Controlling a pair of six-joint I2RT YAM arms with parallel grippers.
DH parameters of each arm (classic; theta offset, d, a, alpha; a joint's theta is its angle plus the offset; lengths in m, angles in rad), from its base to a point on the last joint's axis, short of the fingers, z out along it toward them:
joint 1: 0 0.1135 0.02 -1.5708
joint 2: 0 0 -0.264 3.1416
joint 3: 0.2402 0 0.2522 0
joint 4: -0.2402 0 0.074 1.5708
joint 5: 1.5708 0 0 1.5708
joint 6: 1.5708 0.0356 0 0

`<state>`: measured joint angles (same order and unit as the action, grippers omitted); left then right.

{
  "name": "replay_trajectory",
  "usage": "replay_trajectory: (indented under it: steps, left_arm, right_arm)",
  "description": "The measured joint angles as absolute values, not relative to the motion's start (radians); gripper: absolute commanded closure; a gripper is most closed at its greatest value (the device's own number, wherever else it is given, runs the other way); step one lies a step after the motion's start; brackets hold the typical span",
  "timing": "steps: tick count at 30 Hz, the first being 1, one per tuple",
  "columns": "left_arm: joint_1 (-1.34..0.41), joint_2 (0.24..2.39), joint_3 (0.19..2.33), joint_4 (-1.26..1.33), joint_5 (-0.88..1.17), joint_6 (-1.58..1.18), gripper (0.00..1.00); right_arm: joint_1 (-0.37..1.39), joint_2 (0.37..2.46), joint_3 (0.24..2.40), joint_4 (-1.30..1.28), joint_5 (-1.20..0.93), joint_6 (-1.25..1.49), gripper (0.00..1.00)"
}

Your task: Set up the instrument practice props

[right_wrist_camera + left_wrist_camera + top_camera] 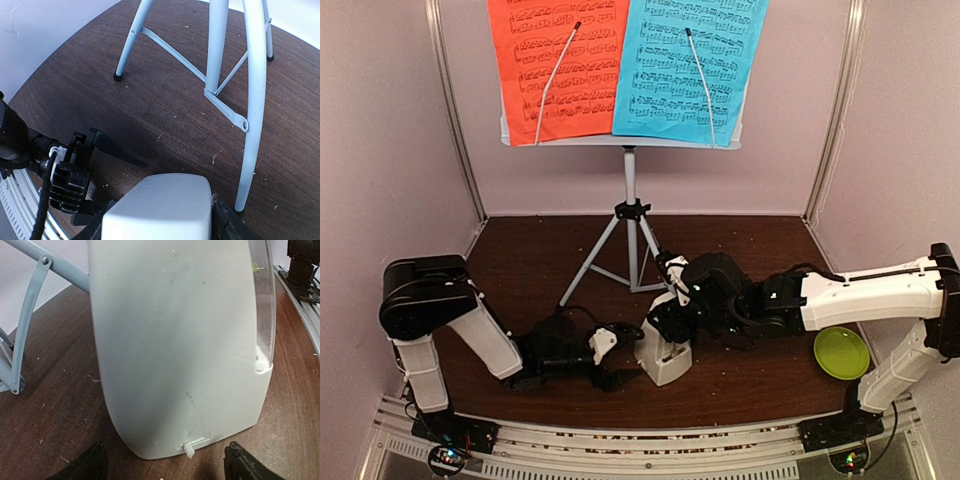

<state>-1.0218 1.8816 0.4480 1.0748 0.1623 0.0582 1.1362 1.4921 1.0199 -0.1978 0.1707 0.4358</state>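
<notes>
The pale-blue music-stand desk [620, 142] stands on its silver tripod [630, 240] at the back. It holds a red page [555, 60] and a blue page [690, 60]. The pale-grey pyramid metronome [663, 360] stands upright on the table in front of the tripod. My right gripper [666, 325] is shut on the metronome's top [160, 210], with a finger [232, 227] against each side. My left gripper [625, 368] is open, low on the table, just left of the metronome's base [180, 365]. Its fingertips [245, 467] point at the base without touching.
A lime-green plate [841, 352] lies on the table at the right, under the right arm. Tripod legs [252, 100] stand just behind the metronome and show in the left wrist view [27, 325]. Pale walls close in the brown table [520, 270] on three sides.
</notes>
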Motion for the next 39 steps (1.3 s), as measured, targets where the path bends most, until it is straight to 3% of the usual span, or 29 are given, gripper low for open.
replay_trajectory:
  steps: [14, 18, 24, 33, 36, 39]
  left_arm:
    - [-0.974, 1.931, 0.469, 1.074, 0.191, 0.069, 0.46]
    - [-0.974, 1.931, 0.469, 1.074, 0.204, 0.071, 0.26]
    - [-0.971, 1.932, 0.480, 1.071, 0.228, 0.066, 0.22]
    - [-0.970, 1.949, 0.506, 1.066, 0.248, 0.066, 0.52]
    - [-0.963, 1.949, 0.503, 1.068, 0.254, 0.062, 0.59]
    - [-0.954, 1.949, 0.497, 1.074, 0.258, 0.055, 0.60]
  right_arm:
    - [1.133, 1.491, 1.019, -0.193, 0.149, 0.434, 0.53]
    - [1.131, 1.486, 1.007, -0.176, 0.143, 0.437, 0.53]
    - [1.131, 1.479, 0.995, -0.161, 0.138, 0.445, 0.54]
    - [1.127, 1.479, 0.994, -0.157, 0.130, 0.448, 0.55]
    - [1.125, 1.479, 0.992, -0.153, 0.135, 0.452, 0.56]
    - [1.118, 1.479, 0.989, -0.146, 0.148, 0.464, 0.53]
